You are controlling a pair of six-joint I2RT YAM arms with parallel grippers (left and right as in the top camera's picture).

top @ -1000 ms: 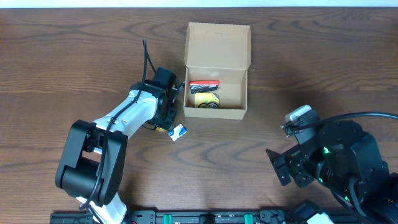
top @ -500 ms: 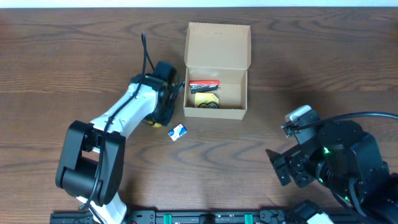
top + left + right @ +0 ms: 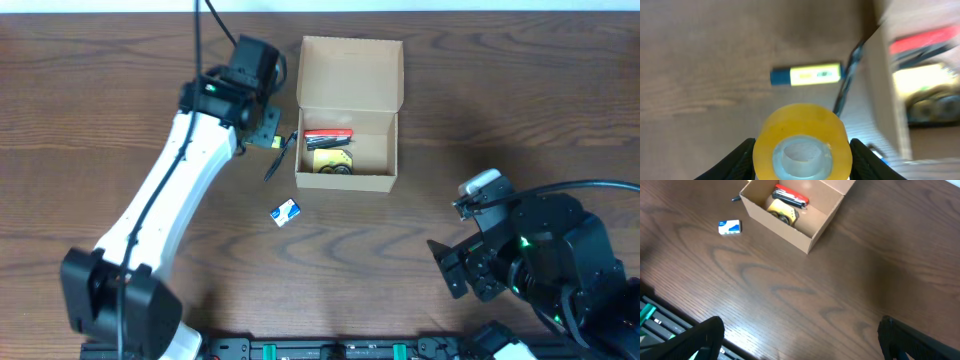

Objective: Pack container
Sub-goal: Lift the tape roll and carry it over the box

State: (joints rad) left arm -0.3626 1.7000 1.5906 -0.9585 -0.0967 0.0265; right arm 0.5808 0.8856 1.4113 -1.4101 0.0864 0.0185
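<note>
Overhead view: the container [image 3: 348,180] sits on the bench [image 3: 500,100] just to the 12 o'clock side of centre. Its mouth faces up. The body's long axis runs 9 o'clock to 3 o'clock. The lid flap [image 3: 350,70] is hinged on the 12 o'clock edge and folded back that way, so body and flap together stretch 12 to 6.

Contents on view: a red item [image 3: 328,133] lies along the long axis on the 12 o'clock side of the floor. A yellow item [image 3: 325,160] with dark parts lies at 6 o'clock of it.

Left tool [image 3: 801,159]: positioned at 9 o'clock of the container, near its side wall. Left wrist view shows both fingers closed against the sides of a yellow tape roll [image 3: 800,142], with the core's open end facing the camera.

Right tool [image 3: 797,342]: at 4 o'clock of the container, well apart from it. Its fingers stand wide apart, with only bare bench between them.

Loose items: a blue-and-white packet [image 3: 285,211] lies on the bench at 7 o'clock of the container, near but apart. A dark slim item [image 3: 277,160] lies slantwise just beside the 9 o'clock wall. Contact with the wall and the item's kind cannot be determined.
</note>
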